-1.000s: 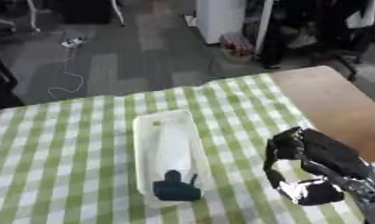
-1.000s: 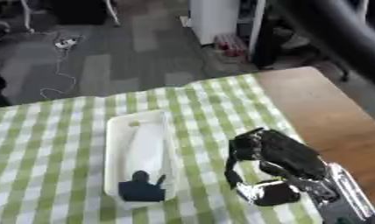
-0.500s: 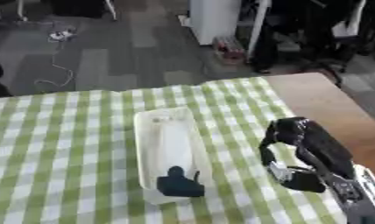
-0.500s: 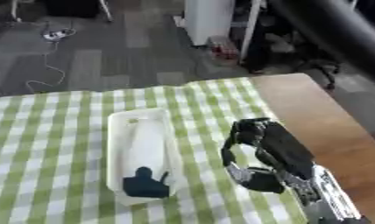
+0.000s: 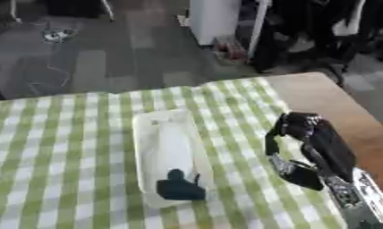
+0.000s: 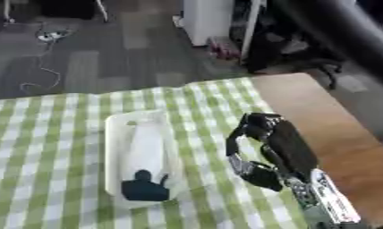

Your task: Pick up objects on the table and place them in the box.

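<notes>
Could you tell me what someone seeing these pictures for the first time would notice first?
Most likely the robot's black right hand, hovering over the right side of the green checked tablecloth with its fingers curled and holding nothing. Next, the long white box at the table's middle, with a dark blue object lying at its near end.

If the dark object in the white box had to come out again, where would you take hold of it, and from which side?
I would likely pinch the dark object by the thin stub rising from its top, coming straight down from above. It rests up on the near rim of the white box, not walled in. The right hand, fingers curled and empty over the checked cloth, is closest.
</notes>
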`<state>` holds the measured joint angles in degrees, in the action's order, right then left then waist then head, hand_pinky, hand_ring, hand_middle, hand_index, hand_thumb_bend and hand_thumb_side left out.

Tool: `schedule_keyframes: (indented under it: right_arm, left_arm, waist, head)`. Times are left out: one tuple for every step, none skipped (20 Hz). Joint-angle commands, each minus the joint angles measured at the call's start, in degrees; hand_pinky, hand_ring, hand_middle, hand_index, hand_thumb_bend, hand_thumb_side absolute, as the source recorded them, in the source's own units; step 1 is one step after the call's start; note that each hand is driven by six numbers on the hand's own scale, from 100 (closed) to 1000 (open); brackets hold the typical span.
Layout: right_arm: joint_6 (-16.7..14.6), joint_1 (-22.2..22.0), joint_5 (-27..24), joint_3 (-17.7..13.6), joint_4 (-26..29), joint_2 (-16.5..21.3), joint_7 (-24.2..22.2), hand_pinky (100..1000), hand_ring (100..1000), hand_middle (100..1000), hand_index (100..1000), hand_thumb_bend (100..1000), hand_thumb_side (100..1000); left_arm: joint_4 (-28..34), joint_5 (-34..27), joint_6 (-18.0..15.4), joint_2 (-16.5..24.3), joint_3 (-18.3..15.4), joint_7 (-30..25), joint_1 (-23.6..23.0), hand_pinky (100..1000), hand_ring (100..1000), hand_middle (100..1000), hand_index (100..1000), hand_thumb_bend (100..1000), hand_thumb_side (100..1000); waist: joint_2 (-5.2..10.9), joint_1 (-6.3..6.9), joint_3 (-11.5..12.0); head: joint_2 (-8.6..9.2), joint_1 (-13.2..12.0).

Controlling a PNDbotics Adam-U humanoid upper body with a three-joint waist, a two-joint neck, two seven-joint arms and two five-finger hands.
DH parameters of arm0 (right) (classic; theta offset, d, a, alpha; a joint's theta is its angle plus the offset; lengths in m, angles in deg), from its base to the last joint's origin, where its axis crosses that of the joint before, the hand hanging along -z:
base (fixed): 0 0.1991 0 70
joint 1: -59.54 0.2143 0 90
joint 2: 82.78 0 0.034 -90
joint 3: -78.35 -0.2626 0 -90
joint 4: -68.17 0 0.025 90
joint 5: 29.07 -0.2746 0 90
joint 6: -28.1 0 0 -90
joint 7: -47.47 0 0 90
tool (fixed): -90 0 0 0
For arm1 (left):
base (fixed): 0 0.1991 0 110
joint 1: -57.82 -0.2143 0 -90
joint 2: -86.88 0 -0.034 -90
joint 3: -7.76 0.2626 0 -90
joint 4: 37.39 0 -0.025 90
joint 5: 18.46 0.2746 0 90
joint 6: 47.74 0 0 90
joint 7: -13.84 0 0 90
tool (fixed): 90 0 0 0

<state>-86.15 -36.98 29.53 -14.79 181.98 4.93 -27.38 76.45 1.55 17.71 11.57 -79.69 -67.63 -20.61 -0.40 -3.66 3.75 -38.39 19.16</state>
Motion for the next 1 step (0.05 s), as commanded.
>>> schedule_keyframes:
  right_arm:
    - [0.2,0.4,0.5,0.3,0.8,1.1,0.7,343,406,431,542,100,766]
  left_arm:
    - [0.8,-0.5,-1.6,1.2,-0.1,-0.4,0.2,265,400,560,663,153,1000]
  waist:
    - [0.48,0.40,0.2]
  head:
    - [1.13,0.0]
